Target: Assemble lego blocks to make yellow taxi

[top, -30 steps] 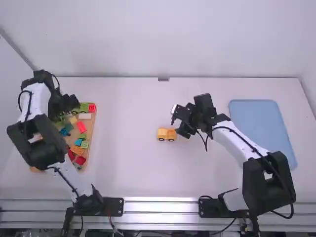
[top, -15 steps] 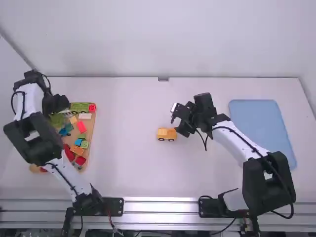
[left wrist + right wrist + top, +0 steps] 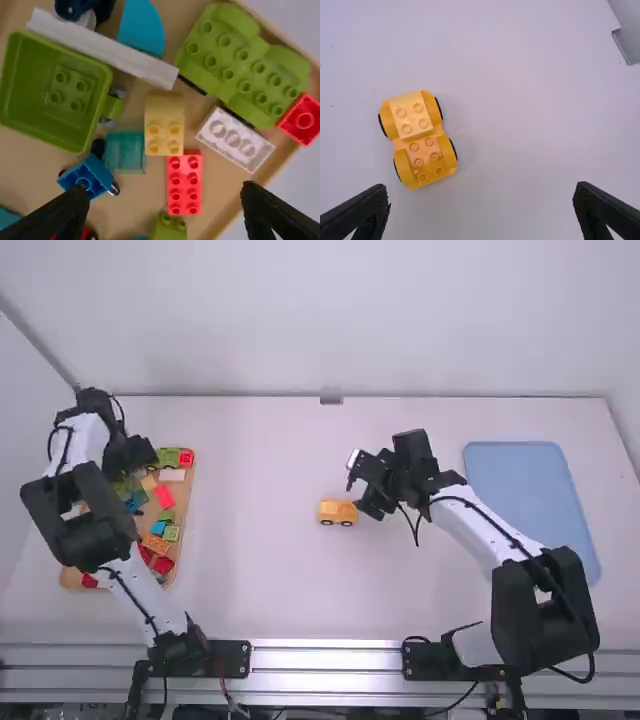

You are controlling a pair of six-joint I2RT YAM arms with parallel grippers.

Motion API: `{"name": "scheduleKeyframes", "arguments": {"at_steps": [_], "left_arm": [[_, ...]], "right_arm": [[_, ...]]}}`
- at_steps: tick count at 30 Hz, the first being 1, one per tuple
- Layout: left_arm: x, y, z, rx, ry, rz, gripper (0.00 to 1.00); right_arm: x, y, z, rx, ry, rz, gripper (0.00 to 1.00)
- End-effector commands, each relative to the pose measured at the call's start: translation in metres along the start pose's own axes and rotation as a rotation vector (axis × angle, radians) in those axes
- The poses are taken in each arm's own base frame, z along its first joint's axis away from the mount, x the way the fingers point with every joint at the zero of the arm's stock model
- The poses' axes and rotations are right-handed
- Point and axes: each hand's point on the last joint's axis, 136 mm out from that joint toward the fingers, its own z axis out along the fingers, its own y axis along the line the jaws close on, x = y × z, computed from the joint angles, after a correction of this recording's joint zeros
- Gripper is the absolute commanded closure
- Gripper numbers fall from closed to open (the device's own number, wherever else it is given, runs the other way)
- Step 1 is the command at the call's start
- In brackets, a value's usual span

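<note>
Over the far part of the wooden tray [image 3: 183,530], my left gripper [image 3: 146,452] hangs above the blocks. Its fingers stand wide apart in the left wrist view, so the left gripper [image 3: 162,200] is open and holds nothing. Below it lie a pale yellow block [image 3: 164,124], a red block [image 3: 184,182] and a white block [image 3: 235,139]. At mid-table stands the yellow car [image 3: 338,512], with my right gripper [image 3: 362,490] just right of it. In the right wrist view the car [image 3: 418,139] carries a light yellow block on one end; the right gripper [image 3: 481,200] is open.
A green bin [image 3: 30,85], a green wheeled base [image 3: 240,65] and a teal translucent block [image 3: 125,152] share the tray with other bricks. A blue tray [image 3: 530,500] lies at the table's right side.
Over the wooden tray, my left gripper first shifted left, then came back right to near its earlier place. The right arm and the yellow car stayed still.
</note>
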Motion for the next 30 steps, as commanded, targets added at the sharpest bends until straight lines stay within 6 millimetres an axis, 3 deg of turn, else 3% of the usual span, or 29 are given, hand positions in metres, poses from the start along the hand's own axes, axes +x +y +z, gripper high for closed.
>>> {"name": "scheduleKeyframes", "arguments": {"at_steps": [1,11,16,30], "left_arm": [[0.006,0.003,0.012,-0.008,0.021,0.007,0.24],[0.011,0.003,0.038,-0.005,-0.009,0.005,0.26],[0.004,0.001,0.043,0.001,-0.052,0.022,0.31],[0.004,-0.003,0.057,0.029,-0.081,0.019,0.31]], "right_arm": [[-0.004,0.001,-0.004,0.004,-0.013,-0.002,0.02],[-0.002,0.002,-0.004,-0.001,-0.007,0.004,0.02],[-0.002,0.002,-0.004,-0.002,-0.007,0.005,0.01],[0.001,0.006,-0.004,-0.017,0.004,0.012,0.02]]}}
